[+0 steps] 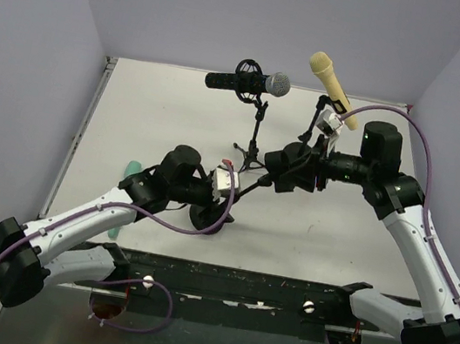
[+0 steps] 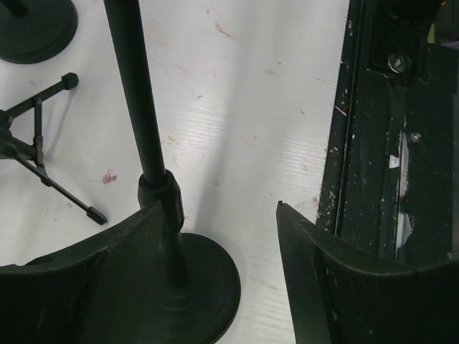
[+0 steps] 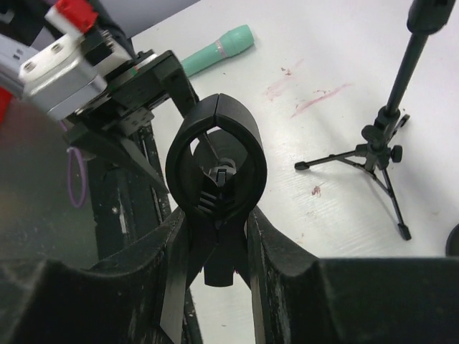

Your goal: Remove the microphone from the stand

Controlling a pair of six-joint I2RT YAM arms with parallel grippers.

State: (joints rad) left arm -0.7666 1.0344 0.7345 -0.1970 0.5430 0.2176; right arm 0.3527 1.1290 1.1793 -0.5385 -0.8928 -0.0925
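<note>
A teal microphone lies on the table at the left, also in the right wrist view. A black round-base stand leans toward the right. Its spring clip is empty. My right gripper is shut on the clip's handles. My left gripper is open low around the stand's pole, which sits against the left finger just above the base.
A black microphone with a silver grille sits on a tripod stand at the back. A yellow microphone sits on another stand to its right. The black front rail runs along the near edge.
</note>
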